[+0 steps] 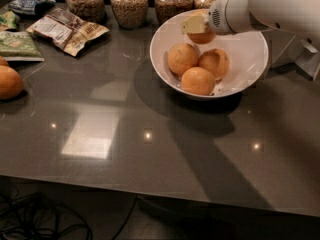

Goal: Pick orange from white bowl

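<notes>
The white bowl [247,66] stands on the dark table at the back right. Three oranges lie in it: one on the left [182,58], one at the front [198,80], and one with a dark shadow on it on the right. My gripper [196,28] comes in from the right on its white arm, over the bowl's back part. It is shut on a fourth orange [204,37], held a little above the others and partly hidden by the gripper.
Several glass jars of grain [129,4] stand along the back edge behind the bowl. Snack packets [67,30] and a green packet [17,45] lie at the back left. A loose orange [9,82] sits at the left edge.
</notes>
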You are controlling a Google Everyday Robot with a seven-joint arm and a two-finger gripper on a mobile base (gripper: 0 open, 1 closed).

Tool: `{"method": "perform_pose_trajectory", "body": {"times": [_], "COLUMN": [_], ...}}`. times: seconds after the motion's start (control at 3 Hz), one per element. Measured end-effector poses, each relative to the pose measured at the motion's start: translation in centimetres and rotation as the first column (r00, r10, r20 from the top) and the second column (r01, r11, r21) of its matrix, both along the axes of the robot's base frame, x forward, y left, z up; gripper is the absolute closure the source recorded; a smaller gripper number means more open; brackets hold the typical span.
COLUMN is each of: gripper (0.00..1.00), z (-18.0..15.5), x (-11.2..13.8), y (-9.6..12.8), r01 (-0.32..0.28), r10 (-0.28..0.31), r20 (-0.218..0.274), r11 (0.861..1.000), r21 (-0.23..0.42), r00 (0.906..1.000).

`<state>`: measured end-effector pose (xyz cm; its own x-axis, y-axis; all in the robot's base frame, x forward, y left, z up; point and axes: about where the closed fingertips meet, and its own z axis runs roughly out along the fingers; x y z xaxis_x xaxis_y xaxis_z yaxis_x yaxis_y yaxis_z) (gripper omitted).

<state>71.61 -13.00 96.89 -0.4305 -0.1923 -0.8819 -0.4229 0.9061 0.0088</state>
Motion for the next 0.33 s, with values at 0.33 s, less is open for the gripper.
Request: {"method": "perform_pose_trajectory", "body": {"times": [0.33], "gripper": [1.00], "z": [2.82], "x": [-2.34], "y": [-0.01], "r01": [-0.059], "r10": [0.059], "r20": [0.025], "r11": [0.998], "r21": [-0.004], "r00": [0.9979]}}
